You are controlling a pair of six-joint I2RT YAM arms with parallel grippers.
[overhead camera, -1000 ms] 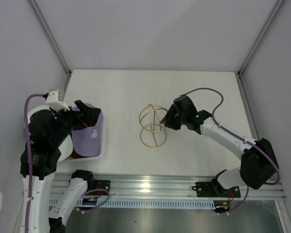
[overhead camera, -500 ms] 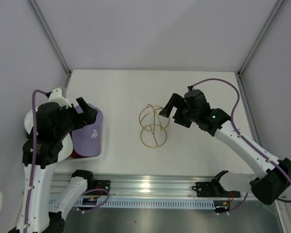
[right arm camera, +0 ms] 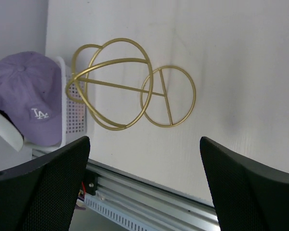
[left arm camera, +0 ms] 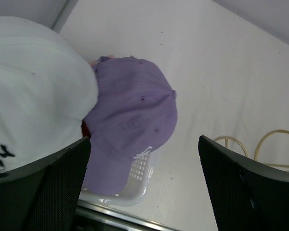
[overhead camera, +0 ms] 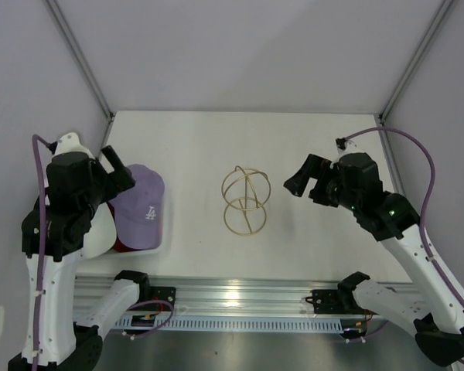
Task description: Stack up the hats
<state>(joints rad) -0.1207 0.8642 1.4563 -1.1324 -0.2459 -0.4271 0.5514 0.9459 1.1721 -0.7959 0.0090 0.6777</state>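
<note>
**Item: hats, not yet stacked. Condition at this moment.**

- Lavender hat [overhead camera: 143,213]: set crown up on top of the pile, white logo toward the near edge. It is lodged in the white tray [left arm camera: 137,179] at the near left corner of the surface.
- Red hat [overhead camera: 121,246]: only a narrow edge is shown, under the lavender hat at the near side of the pile.
- Pinkish edge [left arm camera: 93,62]: a sliver is seen at the far side of the pile in the left wrist view. It is taken to be the pink hat, though too little shows for certainty.
- Black and dark green hats: none is seen in any view. They are judged to be covered by the pile, which cannot be confirmed.
- Gold wire stand [overhead camera: 246,201]: placed at the middle of the surface, well apart from the tray, with nothing carried on it.
- Left gripper [overhead camera: 117,166]: held above the far left side of the pile. The claw is released and spread wide, and nothing is grasped.
- Right gripper [overhead camera: 309,185]: held above the right half of the surface, beside the stand and clear of it. The claw is released and nothing is grasped.

**Progress:** the stacking is judged not yet done. A white hat is seen just left of the lavender hat. The hats still have to be stacked.
</note>
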